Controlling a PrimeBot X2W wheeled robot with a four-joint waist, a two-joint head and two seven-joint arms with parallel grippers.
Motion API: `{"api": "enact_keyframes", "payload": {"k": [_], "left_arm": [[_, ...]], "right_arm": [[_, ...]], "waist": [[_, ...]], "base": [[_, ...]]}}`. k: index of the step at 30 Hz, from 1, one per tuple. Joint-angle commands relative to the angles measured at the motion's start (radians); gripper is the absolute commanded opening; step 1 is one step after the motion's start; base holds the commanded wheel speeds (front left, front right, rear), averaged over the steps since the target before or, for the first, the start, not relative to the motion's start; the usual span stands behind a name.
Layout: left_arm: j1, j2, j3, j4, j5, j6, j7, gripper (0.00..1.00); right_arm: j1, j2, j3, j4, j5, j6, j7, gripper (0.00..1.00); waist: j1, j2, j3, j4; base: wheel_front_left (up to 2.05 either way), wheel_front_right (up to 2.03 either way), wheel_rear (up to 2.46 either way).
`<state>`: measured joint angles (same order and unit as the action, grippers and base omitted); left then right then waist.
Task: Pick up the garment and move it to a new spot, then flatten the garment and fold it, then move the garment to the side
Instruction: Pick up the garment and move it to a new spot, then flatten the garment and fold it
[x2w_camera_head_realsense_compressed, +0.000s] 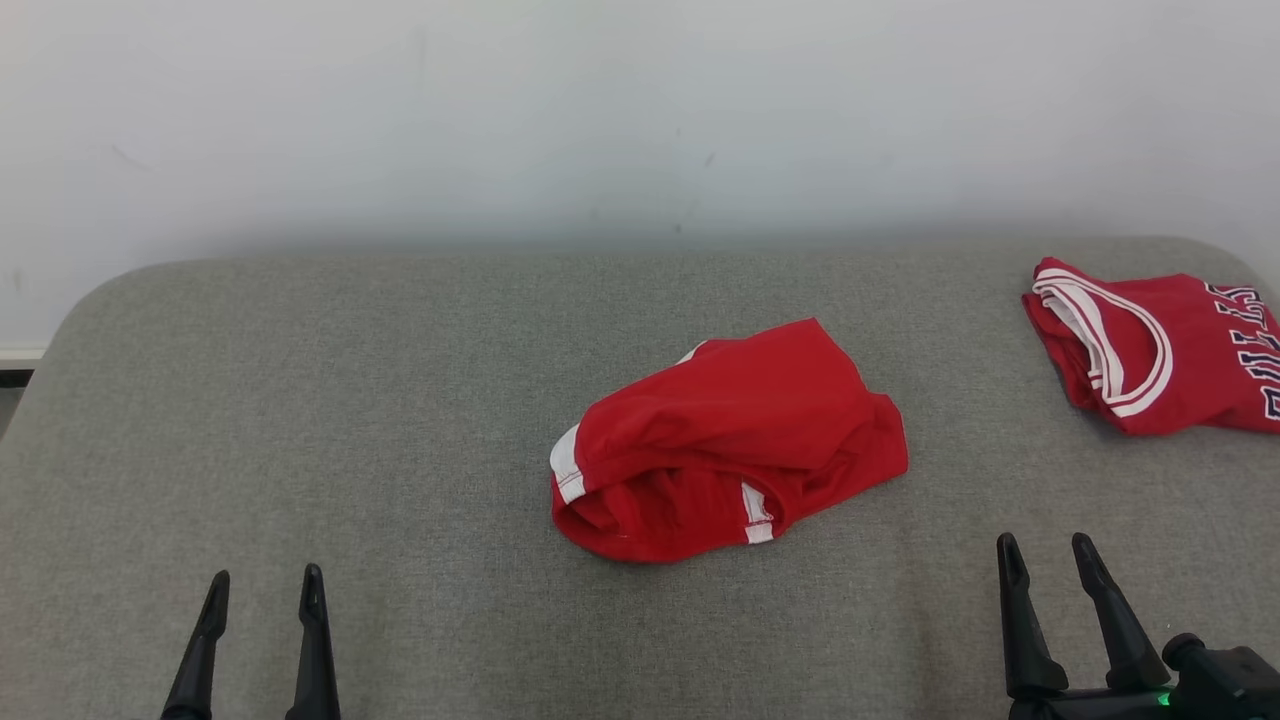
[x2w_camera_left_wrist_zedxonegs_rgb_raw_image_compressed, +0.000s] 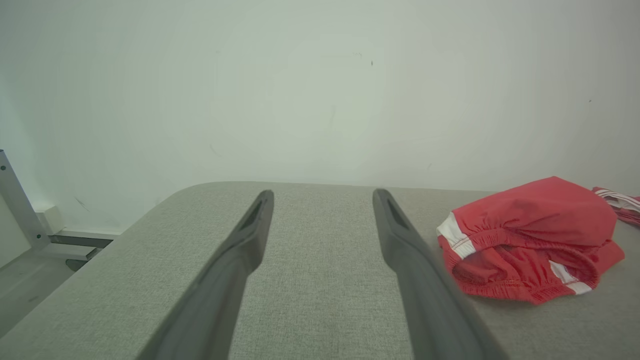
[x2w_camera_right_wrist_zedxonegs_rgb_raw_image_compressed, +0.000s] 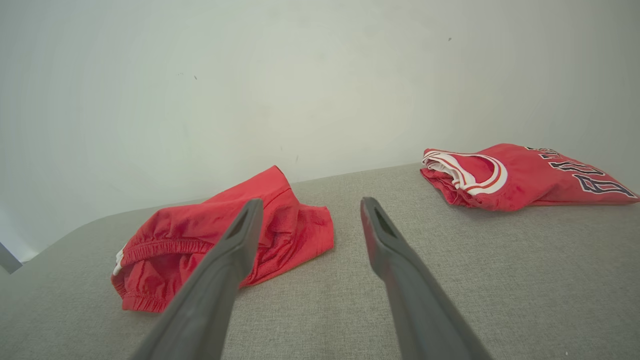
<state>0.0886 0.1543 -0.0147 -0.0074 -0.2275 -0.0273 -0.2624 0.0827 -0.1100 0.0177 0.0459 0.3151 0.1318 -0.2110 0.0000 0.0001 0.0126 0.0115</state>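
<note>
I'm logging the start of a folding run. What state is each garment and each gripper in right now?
red shorts: crumpled in a heap, mid grey surface, not held.
red jersey: folded, lying at the far right, not held.
left gripper: open, empty, at the near left.
right gripper: open, empty, at the near right, apart from the shorts.

Head cam: mounted high, looks forward and down on the grey pad (x2w_camera_head_realsense_compressed: 300, 400), white wall (x2w_camera_head_realsense_compressed: 600, 100) across upper frame; widest, farthest view. Left wrist cam: low, close over the pad, looks along the left gripper (x2w_camera_left_wrist_zedxonegs_rgb_raw_image_compressed: 323, 192) toward the wall; red shorts (x2w_camera_left_wrist_zedxonegs_rgb_raw_image_compressed: 530, 240) at right of frame. Right wrist cam: same low pose along the right gripper (x2w_camera_right_wrist_zedxonegs_rgb_raw_image_compressed: 311, 200), shorts lower left, red jersey (x2w_camera_right_wrist_zedxonegs_rgb_raw_image_compressed: 525, 175) upper right. All three share shorts, pad, wall.
</note>
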Motion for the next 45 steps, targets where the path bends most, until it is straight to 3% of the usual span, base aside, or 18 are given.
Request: {"api": "enact_keyframes", "payload": {"k": [1,25,33,45], "left_arm": [[0.012,-0.005,0.005,0.001,0.007,-0.004,-0.003,1.0],[-0.011,-0.045,0.039,0.023,0.073,-0.058,-0.003,1.0],[-0.143,-0.053,-0.097,0.073,0.099,-0.09,-0.003,1.0],[-0.39,-0.045,-0.341,0.225,0.09,-0.103,0.002,1.0]], "right_arm": [[0.007,-0.002,0.001,0.0,0.001,-0.003,-0.002,1.0],[-0.002,0.002,0.004,0.014,0.0,-0.003,-0.008,1.0],[-0.021,-0.005,0.019,0.011,0.007,-0.003,-0.009,1.0],[-0.08,0.007,0.043,0.034,0.024,-0.003,-0.028,1.0]], "waist": [[0.0,-0.0001,0.001,0.001],[0.0,-0.0001,-0.003,-0.001],[0.0,-0.0001,0.023,-0.04],[0.0,-0.0001,0.136,-0.176]], "base": [[0.0,0.0,0.0],[0.0,0.0,0.0],[0.0,0.0,0.0],[0.0,0.0,0.0]]}}
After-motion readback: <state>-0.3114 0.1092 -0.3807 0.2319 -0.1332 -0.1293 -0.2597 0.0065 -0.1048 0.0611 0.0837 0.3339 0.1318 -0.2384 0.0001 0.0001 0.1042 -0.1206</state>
